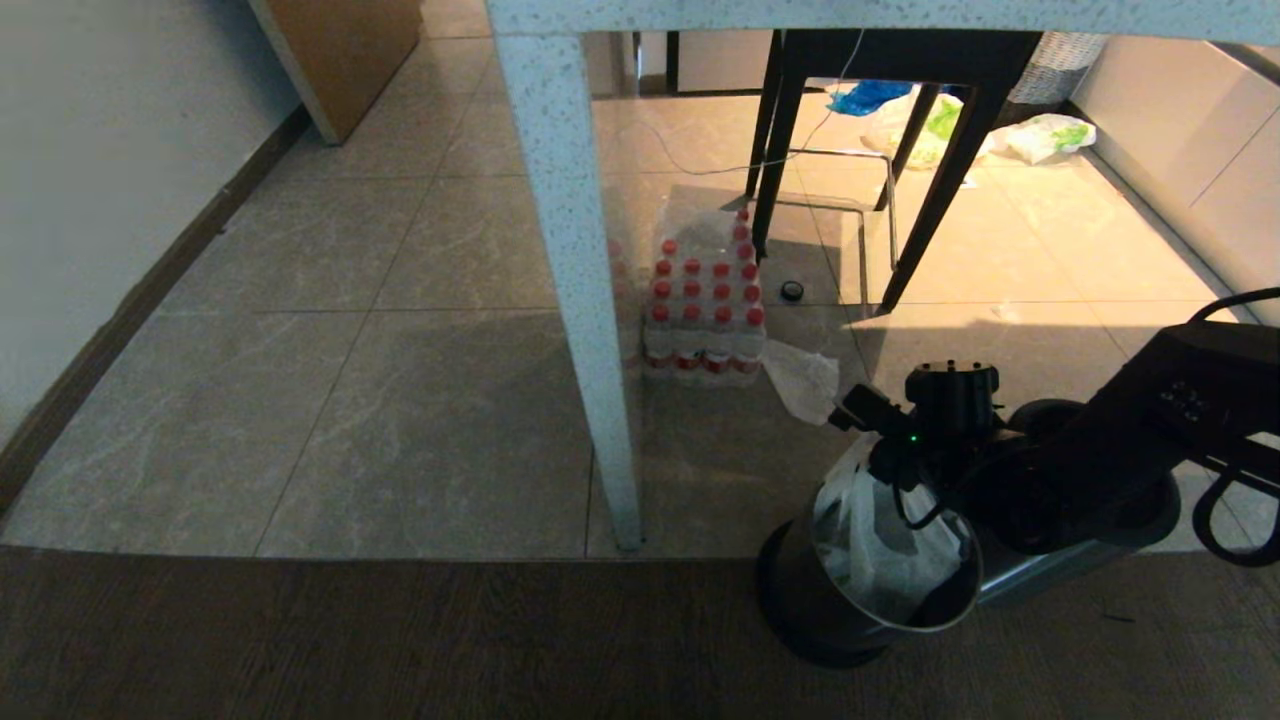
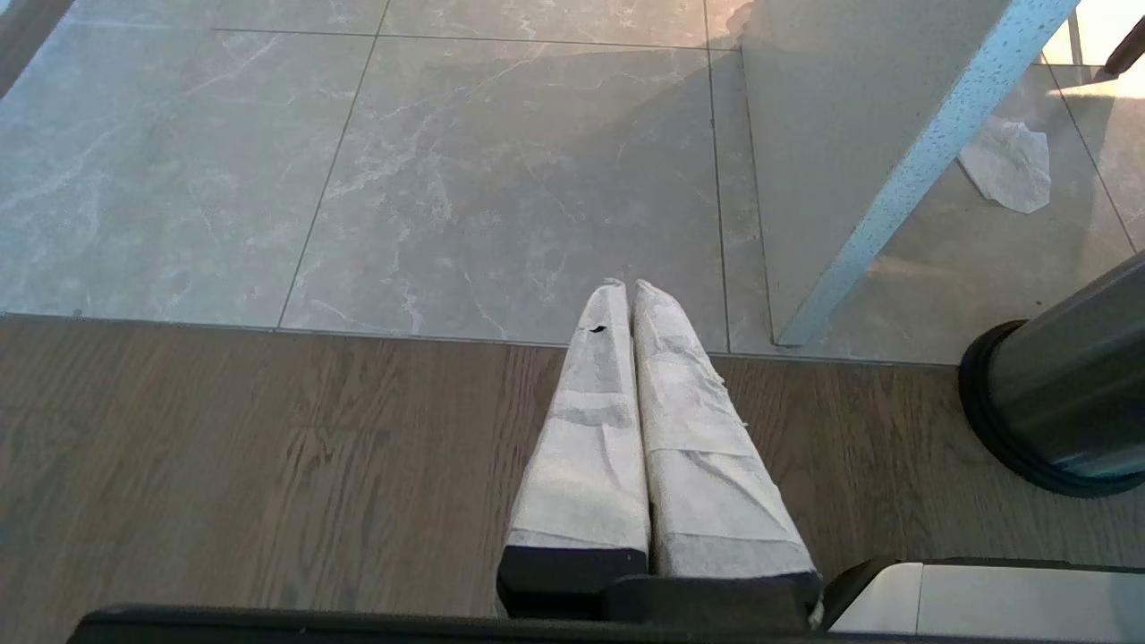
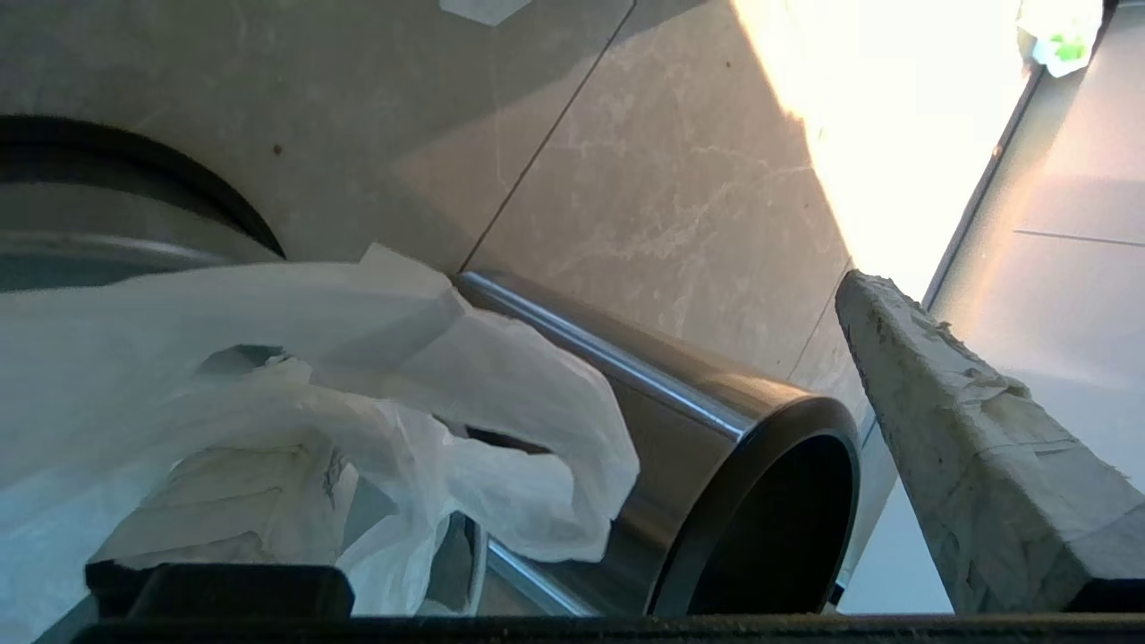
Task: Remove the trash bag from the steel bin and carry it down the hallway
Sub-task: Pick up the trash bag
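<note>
The steel bin [image 1: 850,610] stands on the floor at the lower right, just past the table leg; its black-ringed base [image 2: 1055,420] shows in the left wrist view. The trash bag [image 1: 880,535], thin and white, fills its mouth. My right gripper [image 1: 905,480] reaches down to the bin's mouth from the right. In the right wrist view the right gripper [image 3: 555,358] stands open; the trash bag [image 3: 376,385] drapes over one taped finger and the other taped finger [image 3: 975,438] is clear of it. My left gripper [image 2: 631,291] is shut and empty, low over the wood floor.
A speckled table leg [image 1: 580,290] rises left of the bin. Behind it sit a wrapped pack of red-capped bottles [image 1: 705,320] and a clear plastic scrap [image 1: 805,380]. A second steel cylinder [image 3: 716,402] lies beside the bin. Dark chair legs [image 1: 940,170] and white-green bags [image 1: 1045,135] are farther back.
</note>
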